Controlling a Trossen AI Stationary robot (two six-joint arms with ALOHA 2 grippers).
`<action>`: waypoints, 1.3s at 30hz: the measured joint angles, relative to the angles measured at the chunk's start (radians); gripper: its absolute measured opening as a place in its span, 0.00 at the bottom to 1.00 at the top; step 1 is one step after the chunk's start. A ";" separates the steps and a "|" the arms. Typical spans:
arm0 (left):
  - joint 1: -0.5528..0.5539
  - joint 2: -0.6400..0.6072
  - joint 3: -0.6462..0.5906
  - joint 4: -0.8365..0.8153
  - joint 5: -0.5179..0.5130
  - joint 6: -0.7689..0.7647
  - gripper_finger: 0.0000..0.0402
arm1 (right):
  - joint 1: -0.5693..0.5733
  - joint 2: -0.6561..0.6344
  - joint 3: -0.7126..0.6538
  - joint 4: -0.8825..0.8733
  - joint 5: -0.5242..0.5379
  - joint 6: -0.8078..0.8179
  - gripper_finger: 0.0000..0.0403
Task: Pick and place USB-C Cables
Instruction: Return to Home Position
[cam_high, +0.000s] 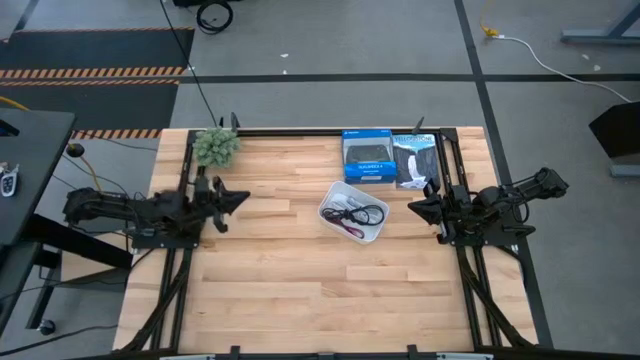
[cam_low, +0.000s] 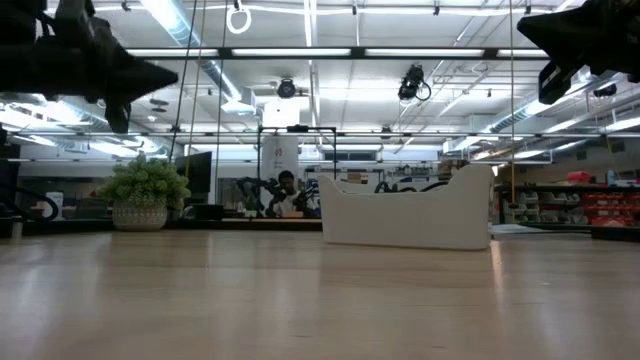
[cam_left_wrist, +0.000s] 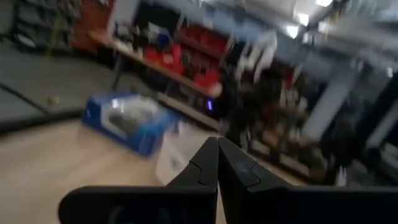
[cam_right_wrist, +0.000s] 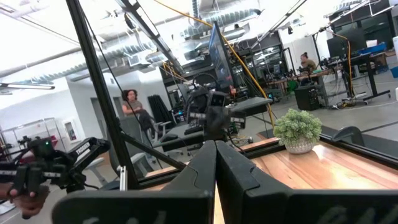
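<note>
some legible txt. blue box (cam_high: 366, 156) and dark box (cam_high: 414, 160) at the table's far edge carry print, "YELLOWSTONE" on the dark one readable in the high view, the blue one's too small to read there.

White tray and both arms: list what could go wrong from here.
1. The dark red cable lies near the rim of the white tray; a bump might spill it out.
2. The right claw, shut, sits close to the dark package; a careless swing might clip it.
3. The left claw, shut, sits near the potted plant, which could be knocked over.
</note>
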 joint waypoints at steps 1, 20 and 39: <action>0.000 0.000 0.000 -0.035 0.020 -0.009 0.01 | 0.000 0.000 0.000 0.000 0.000 0.000 0.03; 0.000 0.002 0.001 -0.251 0.106 0.206 0.01 | 0.000 0.000 0.000 0.000 0.000 0.000 0.03; 0.000 0.002 0.000 -0.242 0.064 0.327 0.03 | 0.000 0.000 0.000 0.000 0.000 0.000 0.03</action>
